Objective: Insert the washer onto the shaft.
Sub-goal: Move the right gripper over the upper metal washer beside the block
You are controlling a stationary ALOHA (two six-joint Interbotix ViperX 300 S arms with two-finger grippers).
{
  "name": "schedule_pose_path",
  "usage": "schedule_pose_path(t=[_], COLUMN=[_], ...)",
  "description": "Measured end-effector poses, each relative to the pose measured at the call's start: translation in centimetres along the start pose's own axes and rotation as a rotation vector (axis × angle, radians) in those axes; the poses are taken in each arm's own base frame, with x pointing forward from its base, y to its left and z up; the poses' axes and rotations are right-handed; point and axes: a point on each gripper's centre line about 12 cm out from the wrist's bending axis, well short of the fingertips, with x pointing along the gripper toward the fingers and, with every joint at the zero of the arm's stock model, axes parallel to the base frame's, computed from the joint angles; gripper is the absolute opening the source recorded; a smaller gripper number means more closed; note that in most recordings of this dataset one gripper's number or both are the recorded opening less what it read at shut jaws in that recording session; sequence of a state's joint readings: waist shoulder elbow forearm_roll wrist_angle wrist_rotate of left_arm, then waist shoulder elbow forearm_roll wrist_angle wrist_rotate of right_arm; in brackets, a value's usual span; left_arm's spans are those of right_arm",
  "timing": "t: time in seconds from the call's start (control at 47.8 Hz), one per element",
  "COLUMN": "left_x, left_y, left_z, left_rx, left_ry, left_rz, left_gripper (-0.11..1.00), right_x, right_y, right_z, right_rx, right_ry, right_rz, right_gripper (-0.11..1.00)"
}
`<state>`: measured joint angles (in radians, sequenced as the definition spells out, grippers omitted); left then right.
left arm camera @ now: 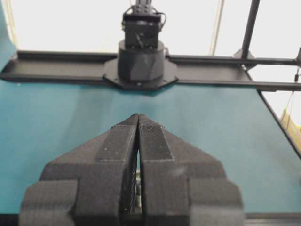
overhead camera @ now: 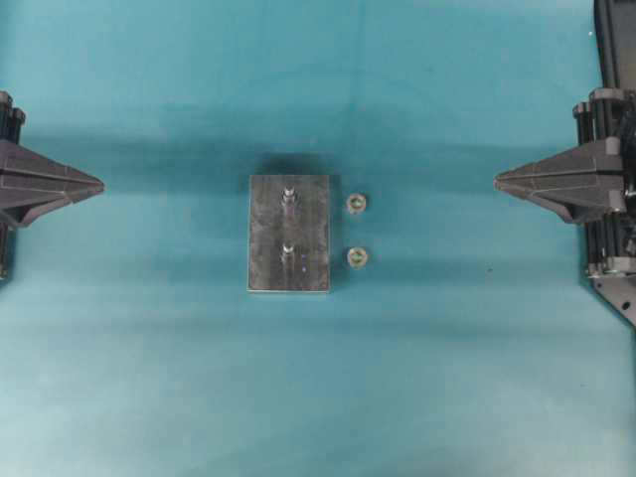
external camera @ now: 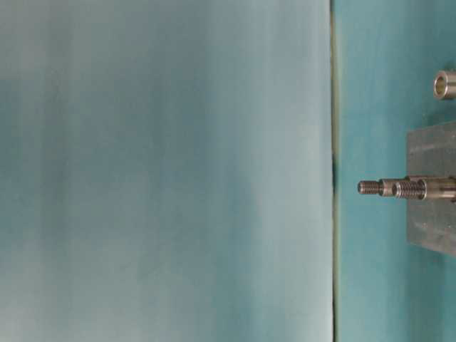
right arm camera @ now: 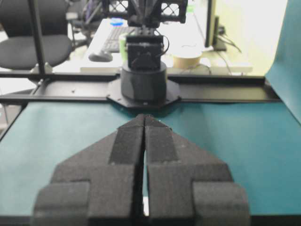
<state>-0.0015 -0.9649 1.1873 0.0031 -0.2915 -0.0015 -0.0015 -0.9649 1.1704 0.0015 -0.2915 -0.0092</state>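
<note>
Two washers (overhead camera: 357,231) lie beside a metal block (overhead camera: 288,234) (two upright shafts (overhead camera: 287,221)); both grippers, left (overhead camera: 101,185) and right (overhead camera: 497,180), have jaws together

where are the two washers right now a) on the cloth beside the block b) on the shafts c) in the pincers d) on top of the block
a: both washers lie on the cloth just beside the block, with its shafts bare.

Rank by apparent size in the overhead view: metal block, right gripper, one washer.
1. Metal block.
2. Right gripper, cut off by the frame edge, so unsure.
3. Washer, smallest; the other washer looks alike.
</note>
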Motion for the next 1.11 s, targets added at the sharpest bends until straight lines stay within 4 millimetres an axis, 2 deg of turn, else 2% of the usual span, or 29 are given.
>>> schedule_pose_path(t=[0.251, 0.397, 0.732, 0.962, 1.108], left_x=[0.0, 0.3, 1.7, 2.3, 2.4], left_y=[-0.1, -0.1, -0.1, -0.2, -0.5], left_z=[-0.6, -1.1, -4.6, -5.4, -5.7], left_rx=[-0.052, -0.066, -0.064, -0.061, -0.066], left_ry=[0.055, 0.098, 0.327, 0.381, 0.395], left_rz=[-0.003, -0.002, 0.006, 0.002, -0.007], left_gripper=[0.00, 0.00, 0.00, 0.00, 0.00], right_x=[-1.0, -1.0, 0.1, 1.4, 2.6], right_y=[-0.2, -0.3, -1.3, -2.0, -2.4], right_z=[-2.1, -3.3, -7.2, -9.0, -10.6], right_rx=[0.125, 0.180, 0.202, 0.220, 0.198], right_ry=[0.042, 0.132, 0.570, 0.819, 0.917], right_rz=[-0.019, -0.031, -0.110, -0.152, -0.162], right_gripper=[0.01, 0.01, 0.01, 0.01, 0.01])
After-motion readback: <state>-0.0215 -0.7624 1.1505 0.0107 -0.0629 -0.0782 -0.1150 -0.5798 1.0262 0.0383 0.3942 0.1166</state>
